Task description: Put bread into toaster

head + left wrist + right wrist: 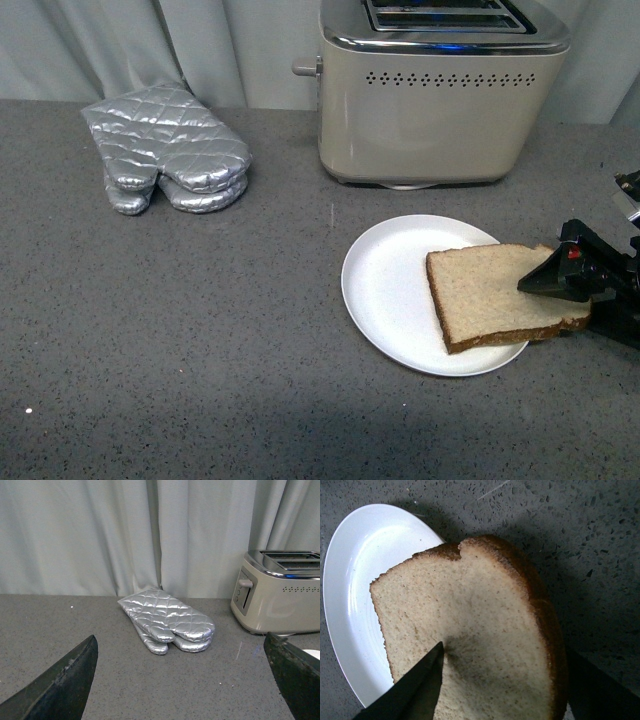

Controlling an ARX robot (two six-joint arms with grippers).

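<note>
- A speckled dark grey surface [200, 350] runs back to a pale curtain [200, 40].
- A cream toaster [430, 110] with a shiny chrome top stands at the back of the surface, right of centre. A row of small vent holes runs along its front. A lever knob [305, 68] sticks out of its left side. Its two slots [445, 15] face up.
- A round white plate [390, 290] lies on the surface in front of the toaster, near it but not touching.
- One slice of bread [480, 290], light tan with a dark brown crust, rests flat on the right part of the plate. Its straight end points to the plate's middle. Its rounded end hangs over the plate's right rim.
- The right gripper [505, 649] reaches in from the right edge of the front view, low over the overhanging end of the bread. Its jaws are apart.
- In the right wrist view one dark finger [420, 690] lies over the face of the slice. The other finger [600, 690] sits outside the crust, over the bare surface. Whether either finger touches the bread cannot be told.
- The left gripper [180, 637] shows only in its own wrist view, with both fingers spread wide and nothing between them. It is above the surface and faces the curtain.
- Two quilted silver oven mitts [165, 150] lie stacked on the surface, well to the left of the toaster.
</note>
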